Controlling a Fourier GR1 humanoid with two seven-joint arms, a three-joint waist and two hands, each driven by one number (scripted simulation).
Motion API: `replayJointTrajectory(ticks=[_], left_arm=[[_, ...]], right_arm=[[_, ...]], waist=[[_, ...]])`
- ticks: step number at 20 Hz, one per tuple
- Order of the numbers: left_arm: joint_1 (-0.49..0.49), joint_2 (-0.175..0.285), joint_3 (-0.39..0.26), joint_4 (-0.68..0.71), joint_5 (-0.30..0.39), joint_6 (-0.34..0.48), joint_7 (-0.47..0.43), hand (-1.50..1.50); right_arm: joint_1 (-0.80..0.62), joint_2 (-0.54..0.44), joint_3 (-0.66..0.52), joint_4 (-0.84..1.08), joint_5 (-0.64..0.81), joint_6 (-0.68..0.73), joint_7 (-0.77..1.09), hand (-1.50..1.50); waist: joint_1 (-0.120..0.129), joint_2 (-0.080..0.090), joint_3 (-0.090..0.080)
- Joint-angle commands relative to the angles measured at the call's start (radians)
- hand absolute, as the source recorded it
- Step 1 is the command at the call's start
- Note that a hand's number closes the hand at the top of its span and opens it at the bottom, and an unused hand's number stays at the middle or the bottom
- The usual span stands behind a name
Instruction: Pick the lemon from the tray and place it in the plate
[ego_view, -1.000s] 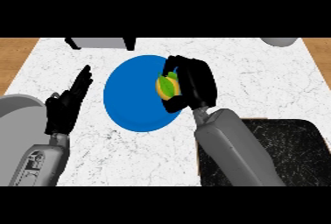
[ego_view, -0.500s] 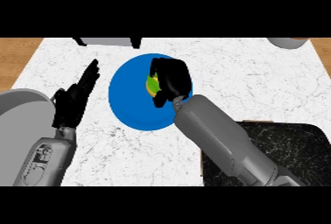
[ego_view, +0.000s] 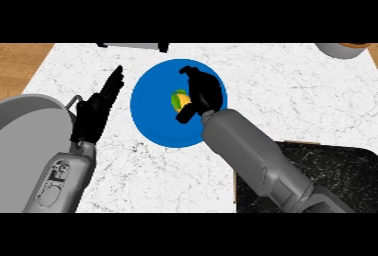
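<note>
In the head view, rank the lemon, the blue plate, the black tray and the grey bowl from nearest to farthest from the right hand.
1. lemon, on the plate beside the right hand.
2. blue plate, directly under that hand.
3. black tray, lower right.
4. grey bowl, top right corner.

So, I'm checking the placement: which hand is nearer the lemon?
Right. The right hand is opening beside the lemon on the blue plate; the left hand rests open beside the plate's left rim, apart from the lemon.
</note>
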Motion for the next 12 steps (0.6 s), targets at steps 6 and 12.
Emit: replayJointTrajectory(ticks=[6,12], left_arm=[[0.030,0.009,0.007,0.010,-0.004,-0.009,-0.030,0.00],[0.007,0.009,0.049,0.047,0.010,0.006,-0.020,0.00]], right_arm=[[0.062,0.000,-0.034,-0.062,-0.259,-0.204,-0.234,-1.50],[0.061,0.000,-0.129,-0.096,-0.387,-0.340,-0.303,-1.50]], waist=[[0.005,0.000,0.002],[-0.060,-0.015,0.001]])
